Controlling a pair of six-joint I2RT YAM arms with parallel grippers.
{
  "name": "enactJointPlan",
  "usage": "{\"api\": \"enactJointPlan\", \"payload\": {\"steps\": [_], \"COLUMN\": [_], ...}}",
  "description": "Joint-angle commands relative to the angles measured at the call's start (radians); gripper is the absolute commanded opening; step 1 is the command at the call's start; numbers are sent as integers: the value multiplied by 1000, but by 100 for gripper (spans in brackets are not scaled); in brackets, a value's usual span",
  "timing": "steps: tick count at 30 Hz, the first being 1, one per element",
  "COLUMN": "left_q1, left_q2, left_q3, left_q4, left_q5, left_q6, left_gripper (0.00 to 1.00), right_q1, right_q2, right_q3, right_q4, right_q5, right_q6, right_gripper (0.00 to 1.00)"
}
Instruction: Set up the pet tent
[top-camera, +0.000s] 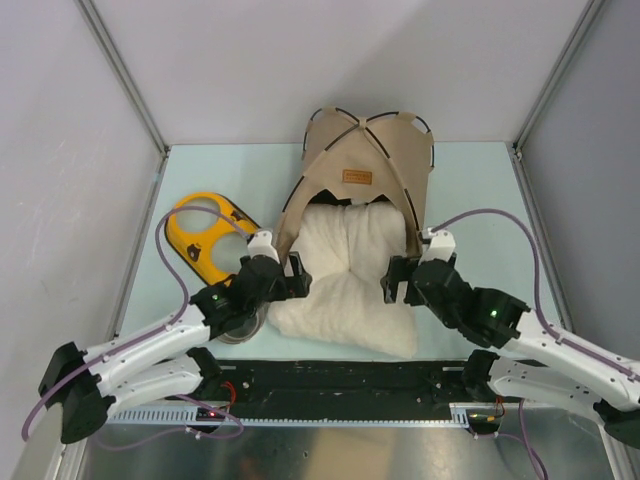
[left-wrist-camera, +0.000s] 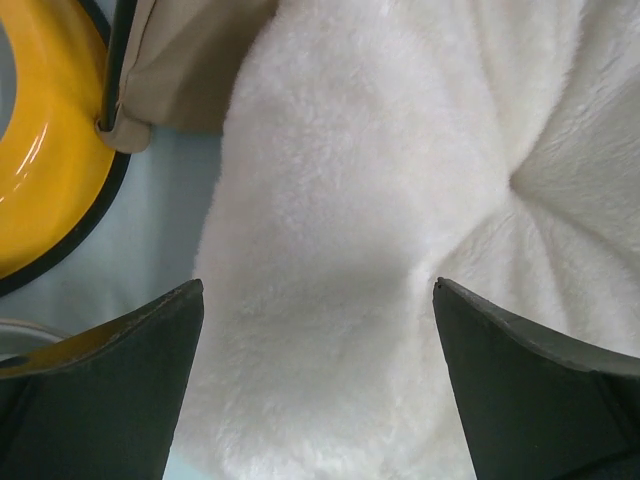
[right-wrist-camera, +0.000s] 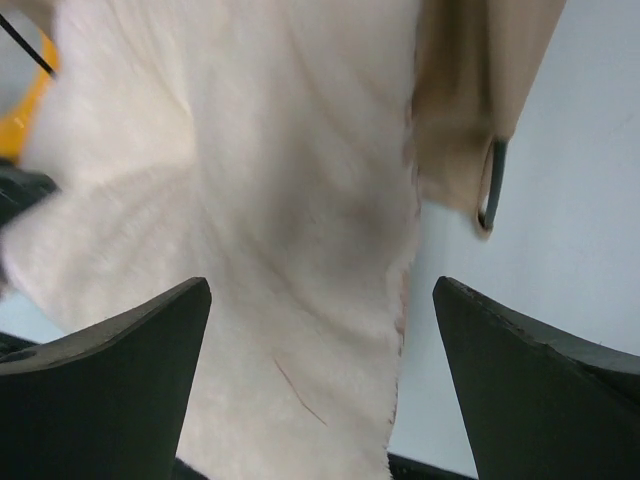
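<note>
The tan pet tent (top-camera: 358, 160) with thin black poles and a brown label patch (top-camera: 357, 177) stands upright at the back middle of the table. A cream fluffy pillow (top-camera: 345, 275) lies half inside its opening and spills toward me. My left gripper (top-camera: 293, 277) is open at the pillow's left edge, its jaws wide over the pillow (left-wrist-camera: 330, 250); a tent corner (left-wrist-camera: 165, 75) shows above. My right gripper (top-camera: 396, 281) is open at the pillow's right edge, over the pillow (right-wrist-camera: 260, 230), with the tent's corner and pole end (right-wrist-camera: 490, 185) beyond. No pom-pom is visible.
A yellow double-bowl holder (top-camera: 205, 232) lies left of the tent, close behind my left wrist; it also shows in the left wrist view (left-wrist-camera: 40, 140). A metal bowl (top-camera: 243, 330) sits partly hidden under my left arm. Grey walls enclose the table on three sides.
</note>
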Motion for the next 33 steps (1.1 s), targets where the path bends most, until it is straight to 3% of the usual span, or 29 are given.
{"api": "enactJointPlan", "payload": {"steps": [1,9,12,14,19,21,33], "left_q1": [8,7,7,8,7,6,-3], "left_q2": [-28,49,102,125,140,133,219], "left_q3": [-61,-149,-150,-141,-43,6,235], "left_q4": [3,116,187,238,291,292,297], "left_q5": [18,48,101,128,182,202,309], "left_q6": [-7,-65,-60,-57,7,45,158], "left_gripper": [100,100,92,75,15,4,0], "right_q1": [2,-26,-30,-37,-43,-39,-59], "right_q2": [8,87,114,128,175,197,364], "right_q3": [-110,-196,-202,-202,-144,-99,156], "right_q4": [84,232,311,368,436,434,366], "right_q5": [-115,-221,-274,-304,-318,-297,-222], "right_q6": [66,39,21,9,-21,-41,-133], "right_gripper": [99,99,87,65,15,4,0]}}
